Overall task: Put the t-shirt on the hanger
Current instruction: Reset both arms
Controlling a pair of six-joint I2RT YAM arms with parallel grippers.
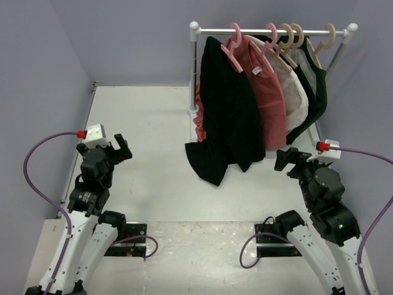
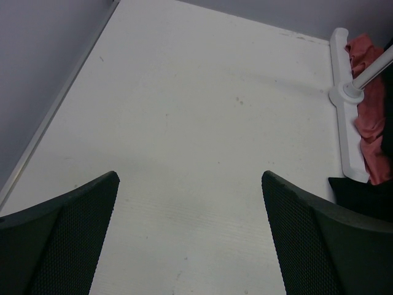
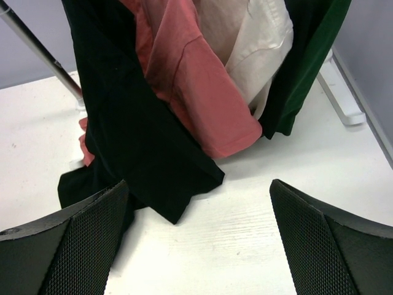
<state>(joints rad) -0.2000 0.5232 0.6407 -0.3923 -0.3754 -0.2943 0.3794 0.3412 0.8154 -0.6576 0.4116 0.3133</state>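
The left gripper (image 2: 189, 179) hovers over the bare white tabletop (image 1: 147, 123), its jaws spread wide and holding nothing, well apart from the clothes. Right of it, the plain black cloth t-shirt (image 1: 224, 117) hangs from the thin pink plastic hanger (image 1: 231, 58) at the left end of the white rail (image 1: 258, 31), just beside a salmon-red shirt (image 1: 270, 104). Its lower hem rests on the tabletop. The right gripper (image 3: 198, 184) sits near that hem, likewise wide open and empty. The task looks essentially done. The risk, I judge, is the drape: it seems lopsided, so a passing finger snagging the trailing hem could drag the t-shirt off the hanger.
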